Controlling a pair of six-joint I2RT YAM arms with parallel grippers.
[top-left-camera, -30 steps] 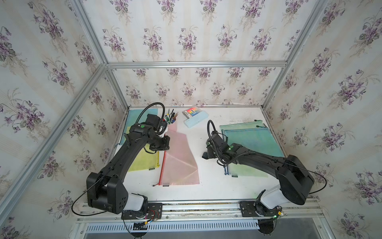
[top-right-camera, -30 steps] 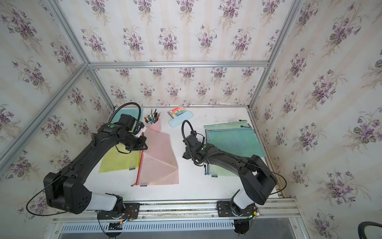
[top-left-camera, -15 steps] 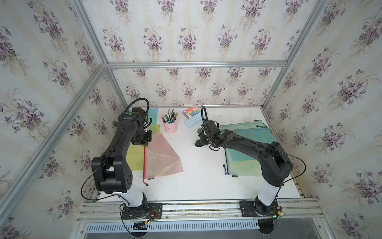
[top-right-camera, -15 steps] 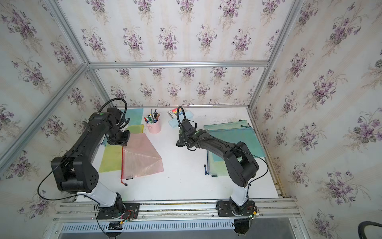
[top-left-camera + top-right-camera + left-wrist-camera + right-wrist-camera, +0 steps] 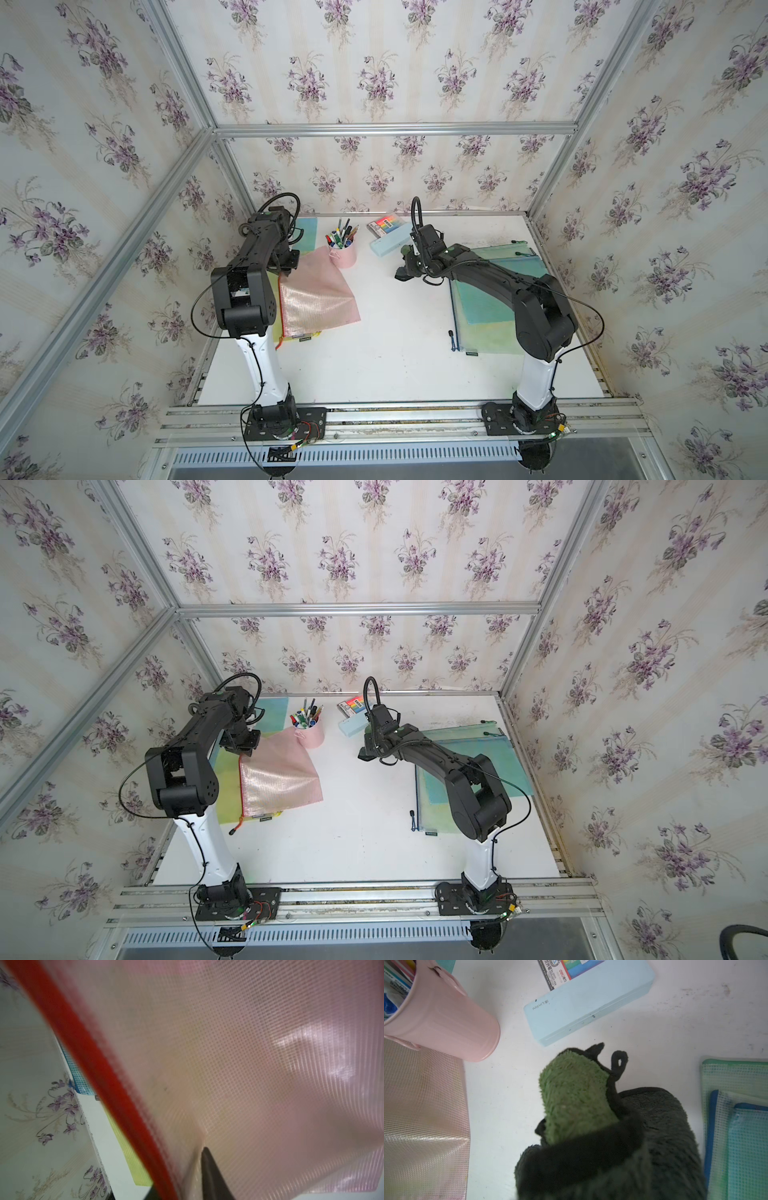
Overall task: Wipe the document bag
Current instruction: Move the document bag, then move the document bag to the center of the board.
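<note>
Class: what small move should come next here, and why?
Probably the left pincer lets go of the pink bag and lifts away: it already lies over the yellow bag, and the right pincer holds the cloth apart, over bare table.

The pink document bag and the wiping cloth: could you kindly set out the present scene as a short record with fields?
Pink document bag: partly on a yellow bag, far corner at the left gripper, hold unclear
Cloth: green and dark, clamped in the right gripper, apart from that bag
Pen cup: upright, beside that bag's far edge
Wiping: no contact now
</note>
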